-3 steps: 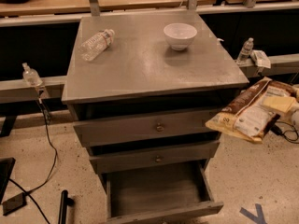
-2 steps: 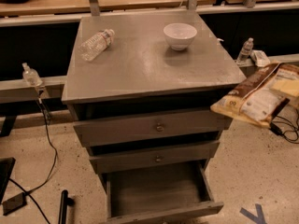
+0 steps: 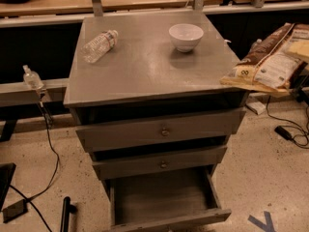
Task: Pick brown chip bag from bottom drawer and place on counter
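The hand is at the right edge of the view, mostly cut off by the picture's edge, and I cannot tell whether it is clamped on the brown chip bag. The bag lies tilted, with its lower end over the front right corner of the grey table. On the table a white bowl stands upright showing its white inside and outer side and a clear bottle lies on its side, while below, the bottom drawer is pulled out with its bare grey floor showing.

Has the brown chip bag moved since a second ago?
Yes. The brown chip bag, gripper at its right end, rose from beside the top drawer to overlap the counter at its right front corner.
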`<control>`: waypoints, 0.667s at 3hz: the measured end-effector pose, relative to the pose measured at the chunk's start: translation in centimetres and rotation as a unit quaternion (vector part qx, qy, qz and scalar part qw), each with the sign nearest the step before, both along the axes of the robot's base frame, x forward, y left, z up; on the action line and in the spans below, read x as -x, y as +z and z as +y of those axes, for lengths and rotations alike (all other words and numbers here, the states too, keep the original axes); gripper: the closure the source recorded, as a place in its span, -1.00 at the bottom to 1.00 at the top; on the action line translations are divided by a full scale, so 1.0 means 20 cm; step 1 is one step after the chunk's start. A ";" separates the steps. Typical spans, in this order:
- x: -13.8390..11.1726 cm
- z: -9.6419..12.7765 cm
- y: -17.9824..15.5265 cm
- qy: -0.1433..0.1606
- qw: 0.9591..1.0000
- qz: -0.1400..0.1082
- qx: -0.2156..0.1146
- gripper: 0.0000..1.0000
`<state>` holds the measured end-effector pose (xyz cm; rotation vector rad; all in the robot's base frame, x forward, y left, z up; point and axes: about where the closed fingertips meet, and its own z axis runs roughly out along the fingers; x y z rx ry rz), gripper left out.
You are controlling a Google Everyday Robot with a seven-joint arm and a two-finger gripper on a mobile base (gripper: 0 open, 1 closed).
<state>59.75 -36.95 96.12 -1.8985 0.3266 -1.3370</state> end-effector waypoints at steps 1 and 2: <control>-0.07 0.14 0.02 0.025 1.000 0.005 0.002 1.00; -0.16 0.29 -0.01 0.041 0.999 0.017 0.002 1.00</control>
